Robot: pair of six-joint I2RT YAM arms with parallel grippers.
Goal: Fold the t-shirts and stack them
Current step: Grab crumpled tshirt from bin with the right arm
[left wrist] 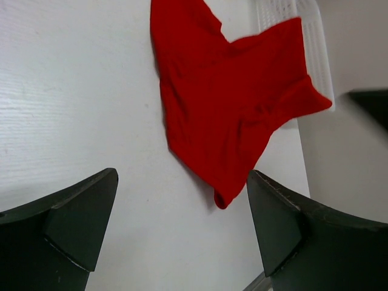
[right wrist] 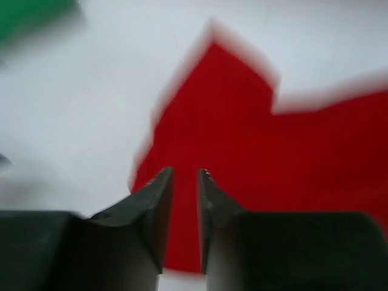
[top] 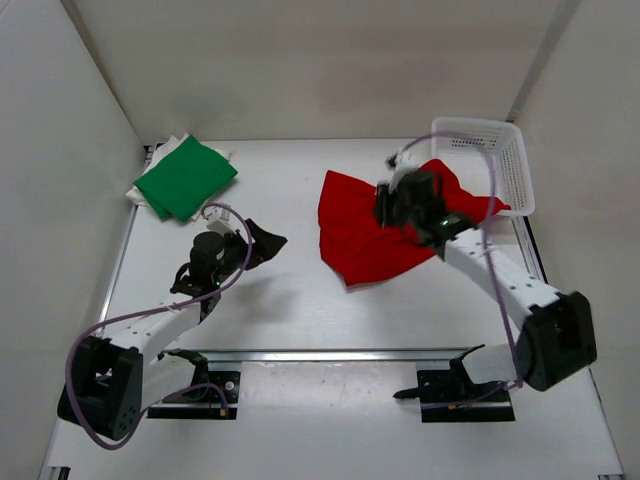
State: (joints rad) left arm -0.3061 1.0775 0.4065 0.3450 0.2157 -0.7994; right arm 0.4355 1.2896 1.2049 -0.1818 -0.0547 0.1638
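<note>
The red t-shirt (top: 365, 235) lies rumpled and unfolded right of the table's middle, one sleeve reaching the basket. My right gripper (top: 392, 205) hovers over its upper part. In the right wrist view the jaws (right wrist: 185, 176) stand a narrow gap apart above the red cloth (right wrist: 242, 121), with nothing pinched between them. The green t-shirt (top: 185, 178) lies folded at the far left on top of the white t-shirt (top: 137, 191). My left gripper (top: 262, 240) is wide open and empty over bare table. Its wrist view shows the red t-shirt (left wrist: 224, 103) ahead of its fingertips (left wrist: 182, 182).
A white lattice basket (top: 478, 125) stands at the far right corner, also seen in the left wrist view (left wrist: 315, 42). White walls close in the table on the left, back and right. A metal rail runs along the near edge by the arm bases.
</note>
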